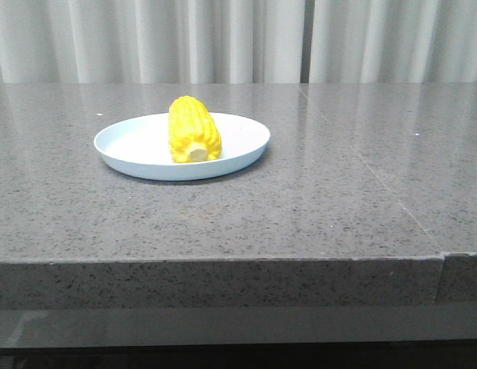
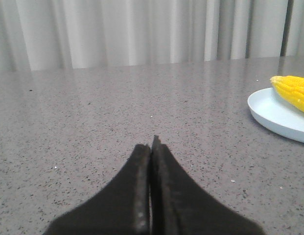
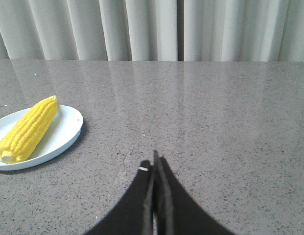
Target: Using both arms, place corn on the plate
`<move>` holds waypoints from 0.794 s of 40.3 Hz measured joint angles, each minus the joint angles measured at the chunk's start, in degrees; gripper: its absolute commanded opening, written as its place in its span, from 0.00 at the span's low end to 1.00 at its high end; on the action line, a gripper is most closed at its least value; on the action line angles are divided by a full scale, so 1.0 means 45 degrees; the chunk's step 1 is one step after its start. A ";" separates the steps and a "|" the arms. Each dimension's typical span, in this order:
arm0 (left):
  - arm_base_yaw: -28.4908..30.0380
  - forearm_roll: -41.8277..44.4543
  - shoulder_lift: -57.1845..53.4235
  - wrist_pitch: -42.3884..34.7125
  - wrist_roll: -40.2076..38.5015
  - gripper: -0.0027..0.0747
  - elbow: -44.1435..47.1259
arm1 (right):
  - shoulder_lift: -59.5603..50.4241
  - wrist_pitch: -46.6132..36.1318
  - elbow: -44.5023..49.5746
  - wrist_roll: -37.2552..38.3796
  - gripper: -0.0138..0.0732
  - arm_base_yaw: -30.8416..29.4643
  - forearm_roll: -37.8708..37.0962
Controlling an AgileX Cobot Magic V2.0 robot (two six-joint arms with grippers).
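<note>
Yellow corn [image 1: 193,129] lies on the pale plate [image 1: 246,138], cut stem end toward the front camera, on the grey speckled table [image 1: 315,207]. Left gripper [image 2: 152,142] and right gripper [image 3: 155,159]: fingers pressed together, empty, high over bare table, apart from the plate.

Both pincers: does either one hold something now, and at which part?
Nothing is held. The left pincer and the right pincer are shut on nothing above the table; the corn lies on the plate.
</note>
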 measured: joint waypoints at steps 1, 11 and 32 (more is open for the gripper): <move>0.0000 0.0000 0.0000 0.0000 0.0000 0.01 0.0000 | 0.0000 0.0000 0.0000 0.0000 0.07 0.0000 0.0000; 0.0000 0.0000 0.0000 0.0000 0.0000 0.01 0.0000 | 0.0000 0.0000 0.0000 0.0000 0.07 0.0000 0.0000; 0.0000 0.0000 0.0000 0.0000 0.0000 0.01 0.0000 | -0.2432 -0.0218 0.3187 0.0000 0.07 -0.2352 -0.0450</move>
